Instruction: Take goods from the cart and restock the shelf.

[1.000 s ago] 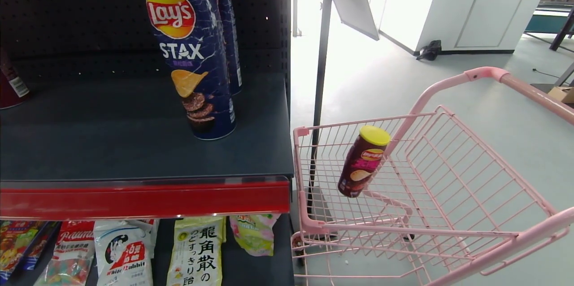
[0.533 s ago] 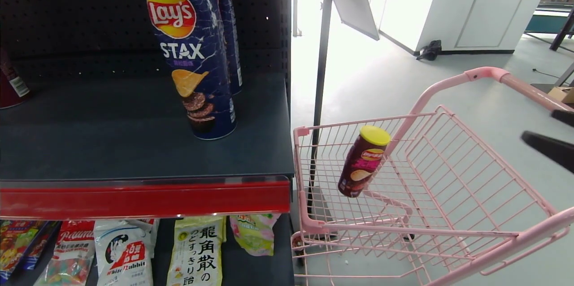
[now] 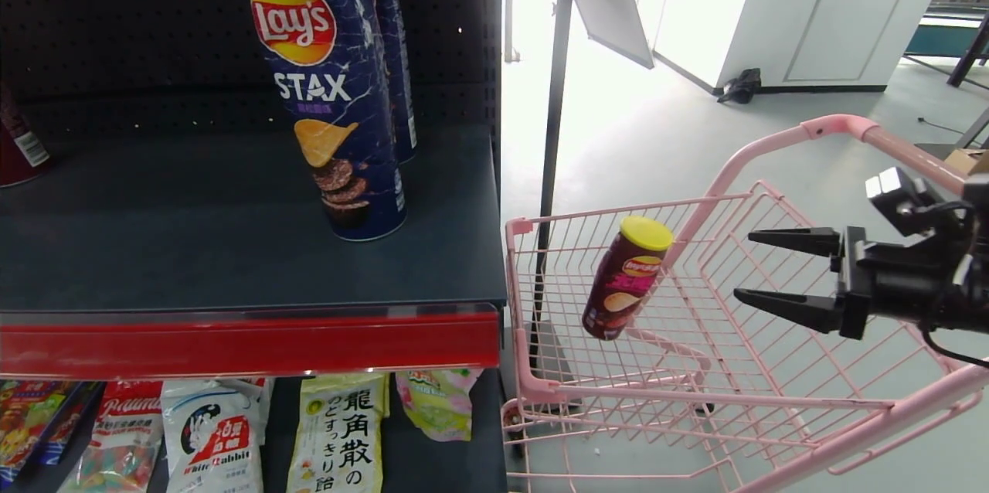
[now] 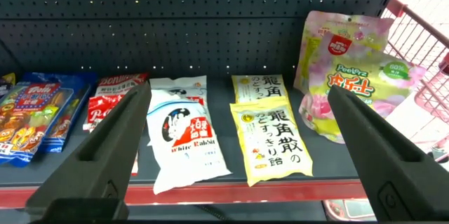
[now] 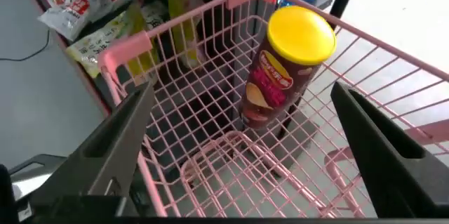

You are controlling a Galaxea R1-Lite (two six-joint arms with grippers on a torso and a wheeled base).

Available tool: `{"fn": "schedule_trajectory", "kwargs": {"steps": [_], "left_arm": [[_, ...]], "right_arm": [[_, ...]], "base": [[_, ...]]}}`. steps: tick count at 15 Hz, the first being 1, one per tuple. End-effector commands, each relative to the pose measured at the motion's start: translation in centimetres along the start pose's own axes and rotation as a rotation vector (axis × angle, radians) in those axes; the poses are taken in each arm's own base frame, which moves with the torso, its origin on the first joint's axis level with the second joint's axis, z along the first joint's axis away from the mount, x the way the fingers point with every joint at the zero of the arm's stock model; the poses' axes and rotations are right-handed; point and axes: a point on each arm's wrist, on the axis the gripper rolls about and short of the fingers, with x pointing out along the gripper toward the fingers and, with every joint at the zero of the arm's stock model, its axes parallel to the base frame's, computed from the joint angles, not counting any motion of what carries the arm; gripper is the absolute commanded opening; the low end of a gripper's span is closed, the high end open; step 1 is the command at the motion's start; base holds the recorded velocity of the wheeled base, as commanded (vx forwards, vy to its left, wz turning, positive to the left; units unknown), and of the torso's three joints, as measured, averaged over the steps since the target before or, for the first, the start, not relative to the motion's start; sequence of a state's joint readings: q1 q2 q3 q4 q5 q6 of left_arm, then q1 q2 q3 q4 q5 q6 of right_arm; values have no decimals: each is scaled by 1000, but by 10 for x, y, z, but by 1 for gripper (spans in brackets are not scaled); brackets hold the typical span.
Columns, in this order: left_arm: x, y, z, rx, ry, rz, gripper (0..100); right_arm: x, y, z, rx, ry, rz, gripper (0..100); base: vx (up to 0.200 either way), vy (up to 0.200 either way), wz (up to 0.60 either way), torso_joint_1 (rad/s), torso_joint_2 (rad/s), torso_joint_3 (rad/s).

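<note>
Well, right gripper (image 3: pixel 742 266), spread wide, hangs three o'clock of the yellow-lidded chip can (image 3: pixel 624 280) in the cart (image 3: pixel 695 397); left gripper (image 4: pixel 238 89) likewise wide.

Maroon chip can (image 3: pixel 626 277) with a yellow lid, centre-right of the head view, inside the pink wire cart (image 3: pixel 919 405). The can is tilted, lid toward the upper right, and leans on the cart's wire wall near its left corner, base down on the wire floor. Lid on. The cart fills the lower right of the frame, its handle at upper right, just beside the shelf end. Dark grey shelf board (image 3: pixel 232 253) at left with a red front strip. Two tall dark blue chip cans (image 3: pixel 332 91) stand upright on it at top centre, one behind the other.
</note>
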State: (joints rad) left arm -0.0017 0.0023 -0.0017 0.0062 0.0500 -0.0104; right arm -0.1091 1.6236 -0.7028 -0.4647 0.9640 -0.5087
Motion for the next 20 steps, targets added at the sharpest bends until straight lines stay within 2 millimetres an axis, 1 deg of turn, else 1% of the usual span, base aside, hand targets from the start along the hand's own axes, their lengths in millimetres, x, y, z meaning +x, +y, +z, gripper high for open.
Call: {"fn": "schedule_trajectory", "kwargs": {"steps": [1,2,4,5,8,9,10,12,13,14,15,20], "left_arm": [[0,0,0,0,1,1,100],[0,0,0,0,1,1,100],[0,0,0,0,1,1,100],[0,0,0,0,1,1,100],[0,0,0,0,1,1,100],[0,0,0,0,1,1,100],[0,0,0,0,1,1,100],[0,0,0,0,1,1,100],[0,0,0,0,1,1,100],[0,0,0,0,1,1,100],[0,0,0,0,1,1,100],[0,0,0,0,1,1,100]], "right_arm": [[48,-56,-45,70,45,55,100],[58,-70,-53,70,49,55,100],[68,-82,-62,79,53,56,100],[82,-96,-76,105,70,66,100],[99,-113,-96,112,77,72,100],[102,-116,-97,111,76,73,100],[109,-117,-98,103,73,85,100],[131,-112,-89,74,57,131,100],[143,-108,-81,52,43,154,100],[148,-106,-74,35,28,172,100],[155,-100,-67,17,4,216,100],[186,-64,-58,3,-5,355,100]], "base": [[0,0,0,0,0,0],[0,0,0,0,0,0],[0,0,0,0,0,0],[0,0,0,0,0,0],[0,0,0,0,0,0],[0,0,0,0,0,0],[0,0,0,0,0,0],[0,0,0,0,0,0],[0,0,0,0,0,0],[0,0,0,0,0,0],[0,0,0,0,0,0],[0,0,0,0,0,0]]}}
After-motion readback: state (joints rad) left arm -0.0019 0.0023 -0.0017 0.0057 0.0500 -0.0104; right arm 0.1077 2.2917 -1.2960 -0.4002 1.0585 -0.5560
